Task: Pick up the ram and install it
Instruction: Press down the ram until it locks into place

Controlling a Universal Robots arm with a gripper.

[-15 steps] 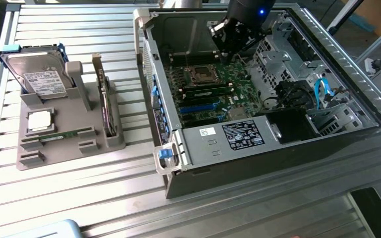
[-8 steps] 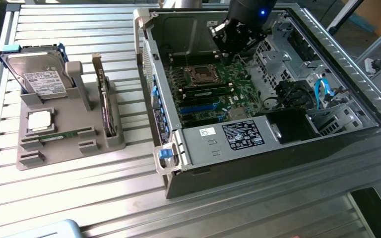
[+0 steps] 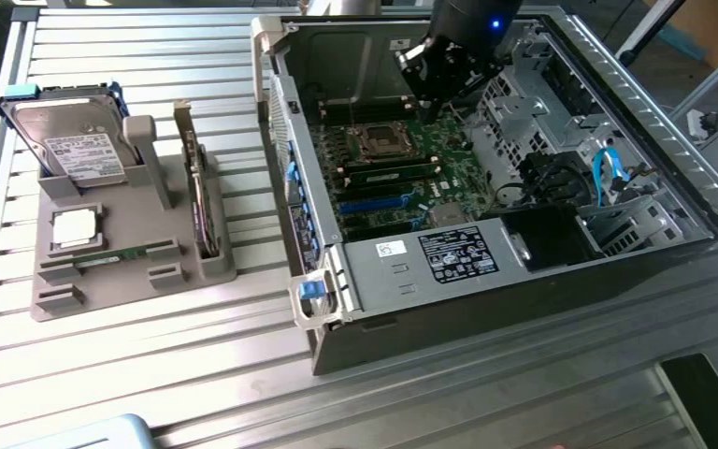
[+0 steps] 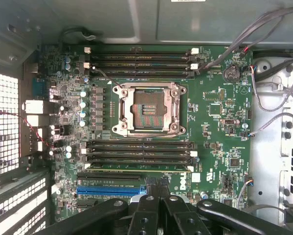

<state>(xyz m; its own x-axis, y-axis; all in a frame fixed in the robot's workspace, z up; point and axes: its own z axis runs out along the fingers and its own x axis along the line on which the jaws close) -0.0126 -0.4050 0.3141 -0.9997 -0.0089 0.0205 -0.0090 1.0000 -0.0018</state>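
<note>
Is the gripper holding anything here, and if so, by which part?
Nothing appears to be held: the gripper is shut on itself, with nothing in it, above the motherboard.

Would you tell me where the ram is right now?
Exterior view's left: the ram stands on edge in the grey holder, near the hard drive.

I see the tool (image 4: 158, 215) cut off by the wrist view's edge; small print on the motherboard (image 4: 214, 127) stays unreadable to me.
</note>
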